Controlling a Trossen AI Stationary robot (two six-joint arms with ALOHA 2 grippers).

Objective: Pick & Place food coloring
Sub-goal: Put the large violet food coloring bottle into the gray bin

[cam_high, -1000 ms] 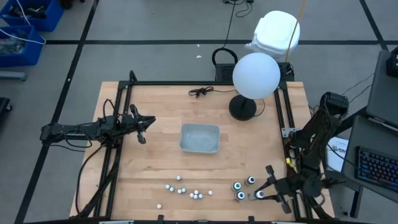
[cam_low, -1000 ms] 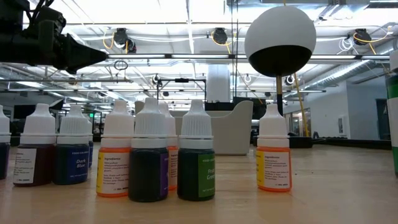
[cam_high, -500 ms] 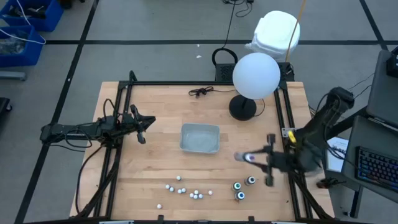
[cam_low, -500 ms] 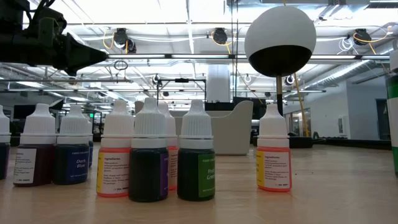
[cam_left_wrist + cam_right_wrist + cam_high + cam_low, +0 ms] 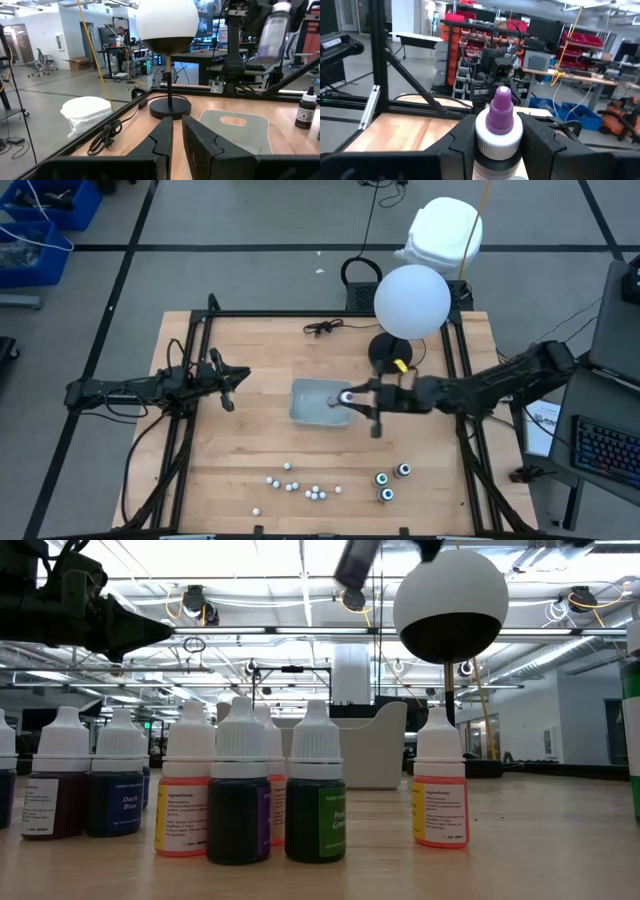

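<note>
Fingers of the right gripper [image 5: 350, 398] are clamped on a bottle of food coloring [image 5: 498, 131] with a pale round collar and a purple pointed tip, the two dark jaws pressing its sides in the right wrist view. From above, this gripper hangs over the right end of the grey rectangular plastic tray [image 5: 315, 392] at the middle of the wooden table [image 5: 260, 355], its dark arm stretching in from the right edge. Three more dark bottles with teal or pale tops [image 5: 391, 480] stand near the front right of the table, well apart from the tray. A scatter of tiny white-capped dropper bottles [image 5: 296, 485] stands at the front centre; the low view shows orange, green and dark ones among them. A black-based lamp with a white globe [image 5: 411, 300] stands behind the tray. The left gripper [image 5: 228, 388] waits at the table's left side, its fingers nearly together with nothing between them.
</note>
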